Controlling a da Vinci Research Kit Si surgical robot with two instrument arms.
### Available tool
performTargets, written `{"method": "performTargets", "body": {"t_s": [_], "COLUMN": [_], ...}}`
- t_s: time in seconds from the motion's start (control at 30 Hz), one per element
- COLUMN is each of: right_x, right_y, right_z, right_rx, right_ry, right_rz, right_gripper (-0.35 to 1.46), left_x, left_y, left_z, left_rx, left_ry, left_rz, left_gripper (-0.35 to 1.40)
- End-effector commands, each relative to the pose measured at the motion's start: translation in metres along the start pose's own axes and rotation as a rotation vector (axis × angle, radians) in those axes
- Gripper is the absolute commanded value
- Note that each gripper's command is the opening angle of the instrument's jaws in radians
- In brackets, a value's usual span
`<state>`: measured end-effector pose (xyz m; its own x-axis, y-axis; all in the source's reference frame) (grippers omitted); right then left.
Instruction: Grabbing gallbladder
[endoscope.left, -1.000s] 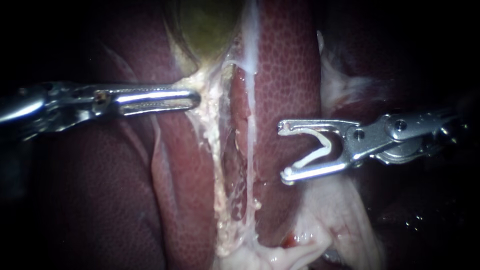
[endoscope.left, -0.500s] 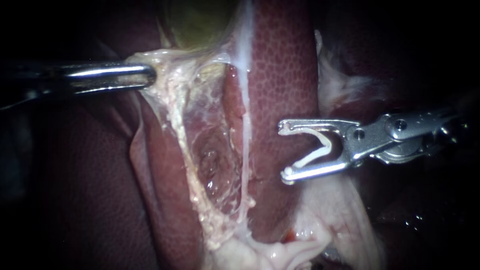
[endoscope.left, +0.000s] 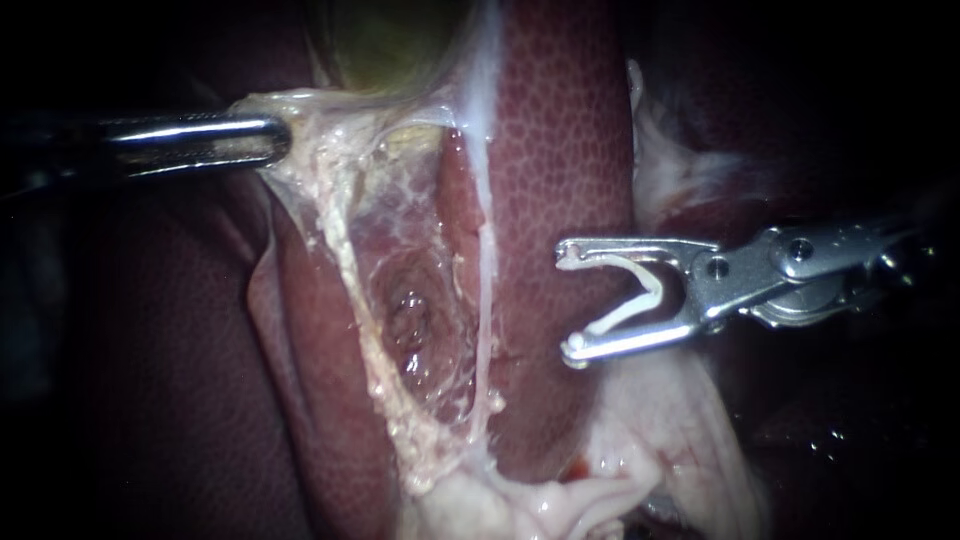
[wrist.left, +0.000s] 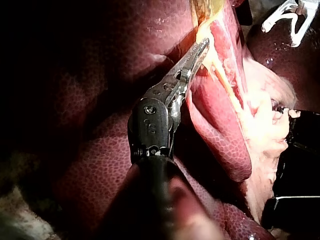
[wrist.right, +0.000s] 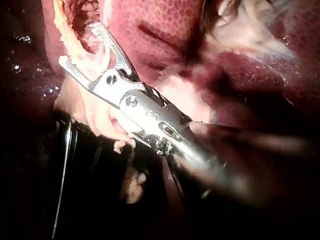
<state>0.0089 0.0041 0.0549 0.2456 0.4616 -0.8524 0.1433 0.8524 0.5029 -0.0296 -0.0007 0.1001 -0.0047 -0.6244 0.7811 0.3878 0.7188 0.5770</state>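
Left instrument, jaws clamped on the gallbladder edge, is stretching it farther left, so the grasp is holding; right instrument is cradling a clip between its jaws.

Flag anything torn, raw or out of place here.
A raw, wet hollow lies open beside the liver, where the left instrument stretches pale tissue taut. The right instrument holds a white clip, not applied to anything. Nothing else stands out.
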Motion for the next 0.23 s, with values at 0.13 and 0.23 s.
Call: {"method": "performTargets", "body": {"t_s": [0.13,0.23], "right_x": [0.0000,0.0000], "right_y": [0.0000,0.0000], "right_z": [0.0000,0.0000], "right_rx": [0.000,0.000], "right_ry": [0.000,0.000], "right_rz": [0.000,0.000], "right_gripper": [0.60,0.60], "left_x": [0.0000,0.0000], "left_y": [0.0000,0.0000], "left_z": [0.0000,0.0000], "left_rx": [-0.002,-0.003], "left_ry": [0.001,0.001], "left_rz": [0.001,0.001], "left_gripper": [-0.35,-0.35]}}
